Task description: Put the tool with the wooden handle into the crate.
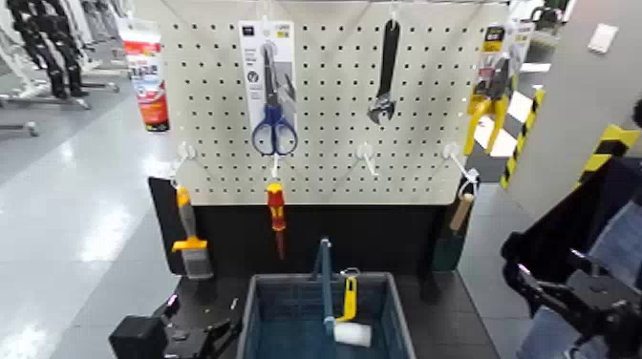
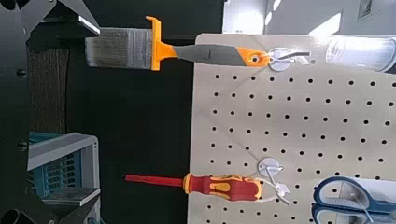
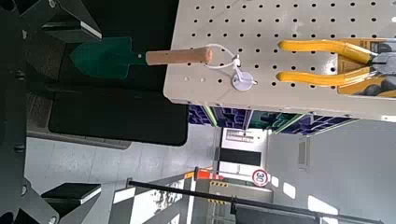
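Note:
The tool with the wooden handle (image 1: pixel 461 212) hangs by its pale loop from a hook at the pegboard's lower right, dark head down. The right wrist view shows the tool (image 3: pixel 177 56) with its dark green blade. My right gripper (image 1: pixel 535 286) is low at the right, away from the board and below the tool. There the right gripper (image 3: pixel 65 117) stands open, nothing between its fingers. The blue-grey crate (image 1: pixel 287 329) sits at the bottom centre, its tall handle bar upright. My left gripper (image 1: pixel 196 334) rests low beside the crate's left side, and the left gripper (image 2: pixel 65 112) is open and empty.
A yellow-handled white roller (image 1: pixel 351 325) lies in the crate. On the pegboard (image 1: pixel 334 143) hang a brush (image 1: pixel 189 243), a red-yellow screwdriver (image 1: pixel 275 215), scissors (image 1: pixel 274 105), a wrench (image 1: pixel 385 81) and yellow pliers (image 1: pixel 489 100). A striped post stands at the right.

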Robot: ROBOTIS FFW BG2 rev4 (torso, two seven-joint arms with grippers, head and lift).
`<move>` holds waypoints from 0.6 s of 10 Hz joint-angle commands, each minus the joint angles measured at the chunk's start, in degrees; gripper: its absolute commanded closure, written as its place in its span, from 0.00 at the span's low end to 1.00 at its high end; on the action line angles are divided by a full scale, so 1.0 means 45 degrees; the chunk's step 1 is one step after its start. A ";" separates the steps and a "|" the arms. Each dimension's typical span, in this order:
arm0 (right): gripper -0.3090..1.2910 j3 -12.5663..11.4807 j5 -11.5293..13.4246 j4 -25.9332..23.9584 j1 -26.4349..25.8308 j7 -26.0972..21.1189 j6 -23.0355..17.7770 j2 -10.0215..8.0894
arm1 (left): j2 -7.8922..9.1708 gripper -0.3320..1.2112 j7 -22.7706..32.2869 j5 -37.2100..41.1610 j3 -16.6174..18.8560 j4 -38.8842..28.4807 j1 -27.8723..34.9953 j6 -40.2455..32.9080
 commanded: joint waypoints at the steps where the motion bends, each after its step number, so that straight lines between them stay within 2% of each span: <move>1: 0.29 0.0438 -0.0108 0.1452 -0.1044 0.0425 -0.0058 -0.0616 | -0.0063 0.29 -0.0019 0.0000 0.0013 0.0055 -0.0004 -0.0062; 3: 0.29 0.1024 -0.0127 0.2527 -0.1904 0.0718 -0.0195 -0.1007 | -0.0082 0.29 -0.0058 0.0000 0.0033 0.0094 -0.0043 -0.0120; 6: 0.29 0.2059 -0.0264 0.3620 -0.2822 0.0815 -0.0351 -0.1339 | -0.0102 0.29 -0.0058 0.0020 0.0033 0.0192 -0.0063 -0.0257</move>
